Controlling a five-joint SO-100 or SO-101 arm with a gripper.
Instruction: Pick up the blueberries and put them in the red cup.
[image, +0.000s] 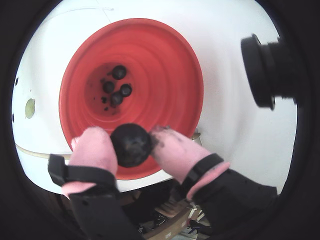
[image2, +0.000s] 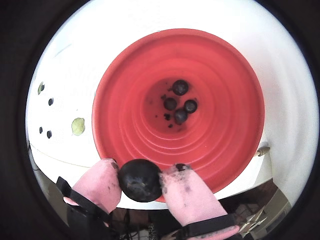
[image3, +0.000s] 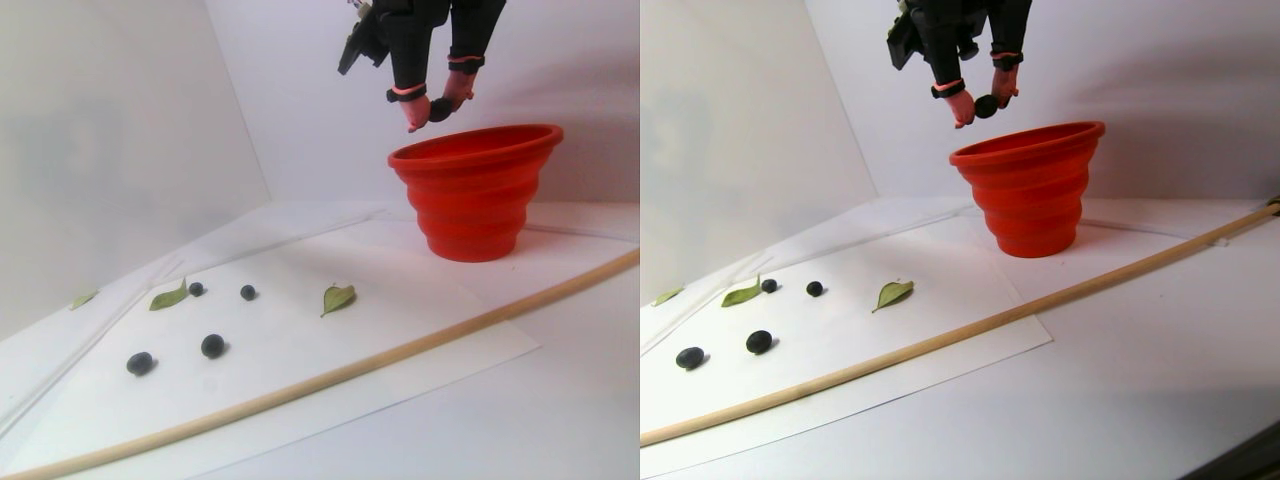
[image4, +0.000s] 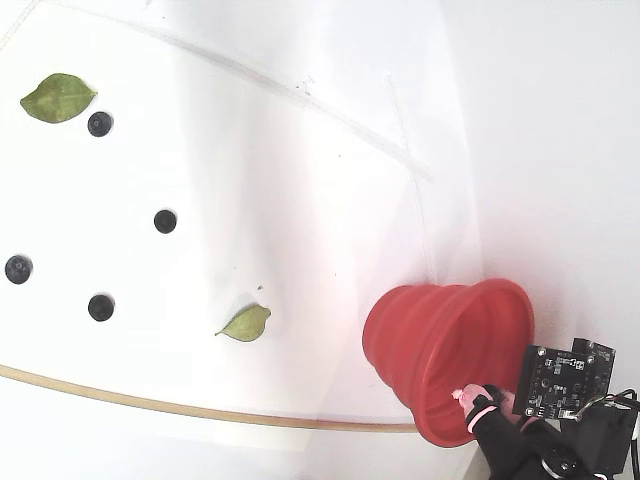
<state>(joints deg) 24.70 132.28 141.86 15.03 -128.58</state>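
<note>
Pincer: pincer (image: 131, 145) with pink-padded fingers (image: 92, 147) clamped on a single dark blueberry (image: 131, 145), one pad on each side of it; the same grip shows in the other wrist view (image2: 140, 180).
Pincer height: in the stereo pair view the pincer (image3: 436, 110) hangs above the near-left part of the cup's rim, berry clear of the rim.
Red cup: red cup (image: 150, 65) stands upright on the white surface (image3: 400, 330), ribbed in stepped rings, wide mouth up; in the fixed view it sits at the lower right (image4: 440, 330).
Cup contents: four blueberries in the cup (image2: 180, 102) clustered at the bottom, close together, with a few dark specks on the floor beside them.
Held berry versus cup: in both wrist views the held berry overlaps the cup's near rim, the cup's floor and its berries lying farther in.
Loose berries: four blueberries on the surface (image4: 165, 221), well apart from the cup, spread over the left part of the fixed view.
Leaves: one green leaf (image4: 58, 97) just beside the far-left berry, another leaf (image4: 246, 323) between the loose berries and the cup.
Edge strip: a thin wooden strip (image3: 420, 338) runs along the near side of the white sheet.
</note>
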